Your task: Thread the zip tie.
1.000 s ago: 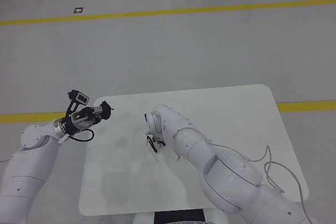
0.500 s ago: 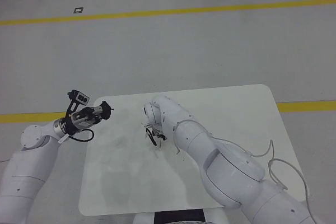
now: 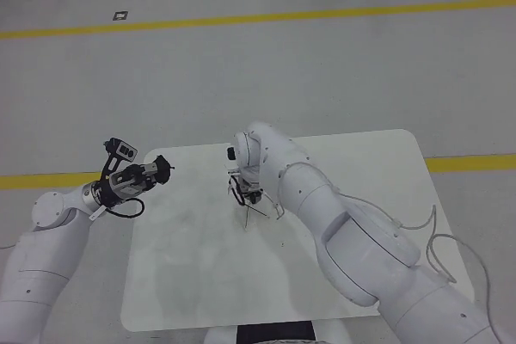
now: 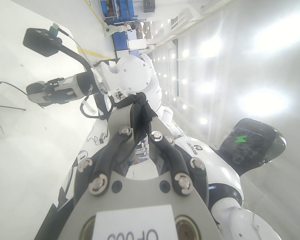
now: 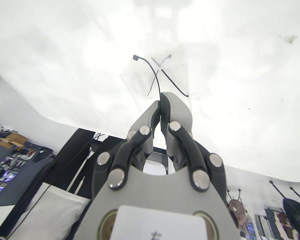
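Clearly, in the right wrist view, the right tool [image 5: 161,98] is seen clamped on a black zip tie [image 5: 147,63], which is held over the desk [image 5: 65,38] and curves away to its head. Beneath it, two spare ties [image 5: 172,82] are laid crossed on a clear sheet [image 5: 135,83]. In the left wrist view, the left tool [image 4: 140,106] is seen closed, with something black bunched at its tips that cannot be made out. From the top, the two tools are seen well apart, the left one at the white desk's left edge. Yellow lines [image 3: 241,20] are painted across the grey floor [image 3: 327,77].
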`<state>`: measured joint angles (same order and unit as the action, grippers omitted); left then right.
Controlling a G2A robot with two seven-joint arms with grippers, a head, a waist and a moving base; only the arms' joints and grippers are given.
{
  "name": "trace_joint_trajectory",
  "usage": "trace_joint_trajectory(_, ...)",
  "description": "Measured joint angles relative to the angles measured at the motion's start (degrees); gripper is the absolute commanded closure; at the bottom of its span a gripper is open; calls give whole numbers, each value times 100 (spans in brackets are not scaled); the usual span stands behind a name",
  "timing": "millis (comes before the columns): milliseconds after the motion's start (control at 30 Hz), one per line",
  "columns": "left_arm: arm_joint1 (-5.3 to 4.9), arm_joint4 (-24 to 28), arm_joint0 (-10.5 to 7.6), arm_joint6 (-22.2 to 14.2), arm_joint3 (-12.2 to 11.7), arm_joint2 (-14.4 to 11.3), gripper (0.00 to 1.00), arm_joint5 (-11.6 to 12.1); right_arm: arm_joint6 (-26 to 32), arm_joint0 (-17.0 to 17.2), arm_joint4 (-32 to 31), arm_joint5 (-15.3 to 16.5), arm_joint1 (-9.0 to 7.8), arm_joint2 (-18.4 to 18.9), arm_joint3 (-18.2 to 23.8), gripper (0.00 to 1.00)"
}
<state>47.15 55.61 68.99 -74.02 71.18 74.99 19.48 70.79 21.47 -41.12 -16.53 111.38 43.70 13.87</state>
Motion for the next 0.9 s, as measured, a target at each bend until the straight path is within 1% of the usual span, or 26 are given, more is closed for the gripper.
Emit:
trace_joint_trajectory(67, 0, 0, 0, 0, 0, 0, 100, 0, -336, 3, 207, -3, -87, 174, 107, 100)
trace_joint_trajectory(100, 0, 0, 0, 0, 0, 0, 100, 0, -608, 40, 359, -8, -154, 306, 207, 100)
trace_joint_trajectory(167, 0, 0, 0, 0, 0, 0, 100, 0, -965, 160, 539, 61, -261, 487, 390, 100)
trace_joint_trajectory(233, 0, 0, 0, 0, 0, 0, 100, 0, -1283, 348, 690, 116, -393, 683, 672, 100)
trace_joint_trajectory(267, 0, 0, 0, 0, 0, 0, 100, 0, -1384, 441, 735, 132, -453, 767, 825, 100)
trace_joint_trajectory(300, 0, 0, 0, 0, 0, 0, 100, 0, -1465, 576, 779, 158, -537, 876, 1067, 100)
trace_joint_trajectory(333, 0, 0, 0, 0, 0, 0, 100, 0, -1480, 658, 793, 178, -581, 931, 1235, 100)
trace_joint_trajectory(367, 0, 0, 0, 0, 0, 0, 100, 0, -1478, 690, 796, 188, -599, 954, 1329, 100)
trace_joint_trajectory(733, 0, 0, 0, 0, 0, 0, 100, 0, -1483, 686, 791, 180, -599, 959, 1282, 100)
trace_joint_trajectory(767, 0, 0, 0, 0, 0, 0, 100, 0, -1558, 707, 797, 161, -613, 990, 1299, 100)
trace_joint_trajectory(833, 0, 0, 0, 0, 0, 0, 100, 0, -1882, 744, 905, 101, -677, 1153, 1363, 100)
trace_joint_trajectory(900, 0, 0, 0, 0, 0, 0, 100, 0, -2103, 771, 907, 86, -768, 1307, 1450, 100)
